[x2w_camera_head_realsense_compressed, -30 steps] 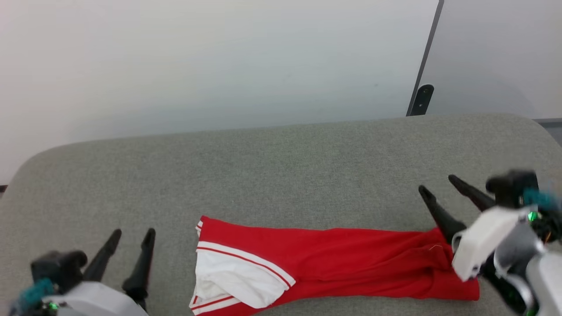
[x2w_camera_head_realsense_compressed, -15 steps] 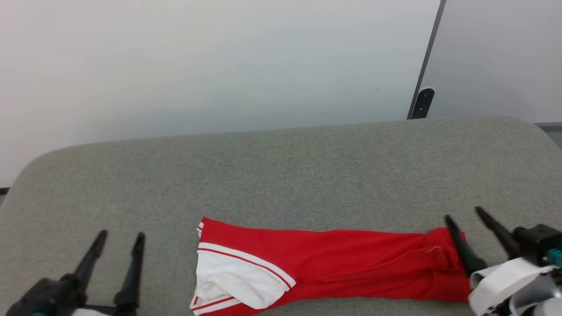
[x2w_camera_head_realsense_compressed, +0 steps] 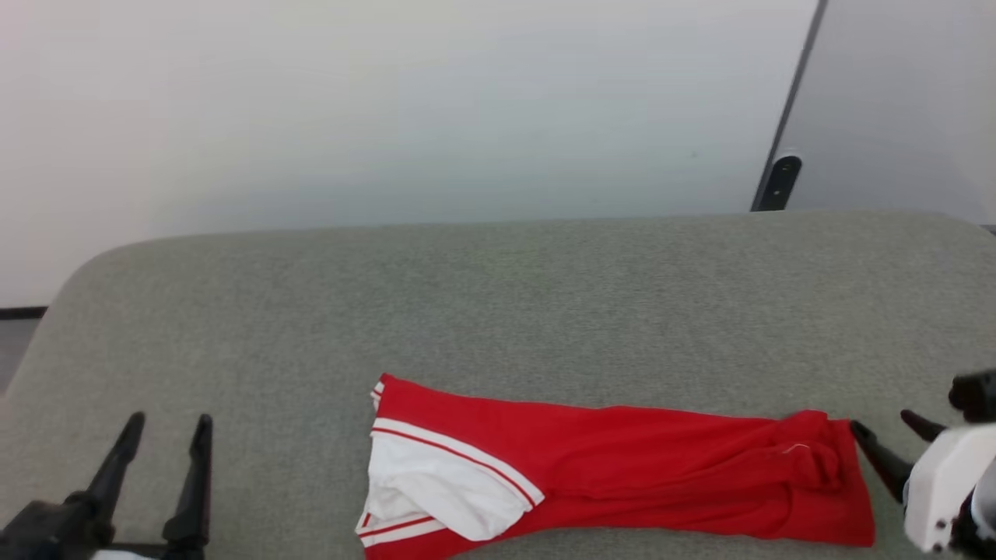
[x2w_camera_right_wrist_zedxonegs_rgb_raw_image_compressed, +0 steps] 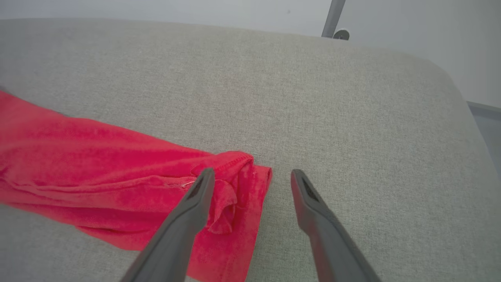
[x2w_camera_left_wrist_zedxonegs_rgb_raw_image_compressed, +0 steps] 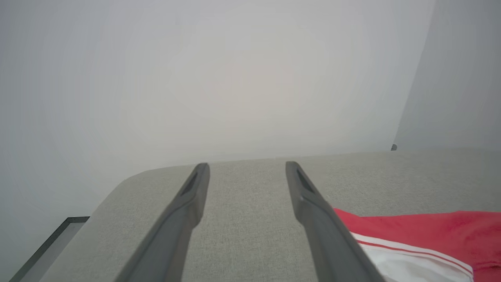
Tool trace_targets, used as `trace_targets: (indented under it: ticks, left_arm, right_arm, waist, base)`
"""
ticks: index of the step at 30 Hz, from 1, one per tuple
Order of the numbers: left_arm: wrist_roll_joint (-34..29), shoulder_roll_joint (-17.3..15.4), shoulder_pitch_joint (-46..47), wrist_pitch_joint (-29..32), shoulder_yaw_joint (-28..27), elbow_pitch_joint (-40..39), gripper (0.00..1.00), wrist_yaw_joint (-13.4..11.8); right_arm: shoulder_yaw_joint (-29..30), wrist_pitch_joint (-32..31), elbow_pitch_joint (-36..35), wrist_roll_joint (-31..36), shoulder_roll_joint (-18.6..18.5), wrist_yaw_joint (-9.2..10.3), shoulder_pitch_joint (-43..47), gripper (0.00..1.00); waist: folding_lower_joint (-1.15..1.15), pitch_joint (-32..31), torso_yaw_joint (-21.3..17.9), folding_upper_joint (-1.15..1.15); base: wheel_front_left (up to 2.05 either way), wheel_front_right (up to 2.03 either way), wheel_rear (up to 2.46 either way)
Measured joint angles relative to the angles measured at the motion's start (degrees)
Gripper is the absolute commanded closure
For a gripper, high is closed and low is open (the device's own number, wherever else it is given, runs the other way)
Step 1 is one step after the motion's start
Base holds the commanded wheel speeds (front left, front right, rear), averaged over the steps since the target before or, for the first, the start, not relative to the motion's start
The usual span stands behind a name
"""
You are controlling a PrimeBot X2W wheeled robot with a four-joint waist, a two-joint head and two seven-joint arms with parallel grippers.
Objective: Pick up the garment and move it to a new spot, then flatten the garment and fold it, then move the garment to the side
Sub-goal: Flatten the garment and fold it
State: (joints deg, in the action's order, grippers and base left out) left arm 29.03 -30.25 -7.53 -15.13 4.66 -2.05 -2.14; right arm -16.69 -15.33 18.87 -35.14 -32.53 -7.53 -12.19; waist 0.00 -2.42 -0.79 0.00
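1. Standing behind everything as a pale wall (x2w_camera_head_realsense_compressed: 389, 117), smooth and matte. Splitting near the right along a thin dark strip (x2w_camera_head_realsense_compressed: 801, 78) that slants out of the top edge.
2. Spreading across the lower half as a grey tabletop (x2w_camera_head_realsense_compressed: 498, 295) covered in finely woven fabric and rounding off at the far corners. Getting cut off at the bottom and right edges of the head view.
3. Lying on that fabric near the front, right of centre, as the garment (x2w_camera_head_realsense_compressed: 661, 474): red knit folded into a long narrow band. Showing a white sleeve (x2w_camera_head_realsense_compressed: 443, 490) with red-and-white striped trim at the left end and a bunched, wrinkled hem at the right end. Hiding the inner layers under the fold and losing the lower left corner to the bottom edge.
4. Hovering at lower left as the left gripper (x2w_camera_head_realsense_compressed: 171, 418), well apart from the garment. Pointing dark tapered fingers toward the wall, spread wide and holding nothing, with the body mostly cut off below.
5. Sitting at lower right as the right gripper (x2w_camera_head_realsense_compressed: 881, 421), with the pale housing clipped by the right edge. Spreading the fingers wide and gripping nothing. Overlapping the bunched hem with one finger in the right wrist view; contact impossible to judge.
6. Sitting at the foot of the strip as a small black oblong fitting (x2w_camera_head_realsense_compressed: 780, 180), too small to make out.
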Motion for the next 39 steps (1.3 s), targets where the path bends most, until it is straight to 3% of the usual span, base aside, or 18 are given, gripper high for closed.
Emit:
trace_targets:
  ticks: [8,13,21,27,28,30,39]
  left_arm:
    - [-2.1,1.9,3.7,0.0,2.3,3.0,0.00,2.9]
    - [-3.0,3.1,7.1,0.0,3.9,5.1,0.00,4.7]
    - [-3.8,5.9,12.2,0.0,4.5,8.3,0.00,6.0]
    - [-3.0,7.9,13.5,0.0,3.2,9.4,0.00,6.7]
    - [-2.9,8.0,13.5,0.0,3.0,9.4,0.00,6.8]
    - [-2.8,8.5,13.6,0.0,2.3,9.5,0.00,7.1]
    - [-1.1,9.9,13.6,0.0,0.9,10.6,0.00,7.9]
  right_arm:
    - [-3.2,-22.2,3.7,-7.3,-3.0,0.00,-6.3,0.00]
    - [-2.8,-31.5,7.4,-7.2,-2.8,0.00,-9.7,0.00]
    - [0.6,-37.8,14.0,-6.4,2.4,0.00,-12.0,0.00]
    - [3.0,-41.3,14.7,-6.6,3.0,0.05,-13.3,0.00]
    - [3.0,-41.8,14.5,-6.1,2.8,0.05,-13.3,0.25]
    - [3.4,-42.2,14.0,-5.8,2.6,0.04,-13.4,1.00]
    - [6.2,-40.7,13.6,-2.2,3.3,-0.12,-14.0,1.00]
  waist:
    - [0.00,1.1,3.3,0.00]
    - [0.00,2.7,5.6,0.00]
    - [0.00,6.3,9.2,0.00]
    - [0.00,8.7,10.9,0.00]
    - [0.00,9.1,11.1,0.00]
    - [0.00,9.6,11.3,0.00]
    - [0.00,10.2,11.3,0.00]
  base:
    - [0.00,0.00,0.00]
    - [0.00,0.00,0.00]
    - [0.00,0.00,0.00]
    - [0.00,0.00,0.00]
    - [0.00,0.00,0.00]
    - [0.00,0.00,0.00]
    - [0.00,0.00,0.00]
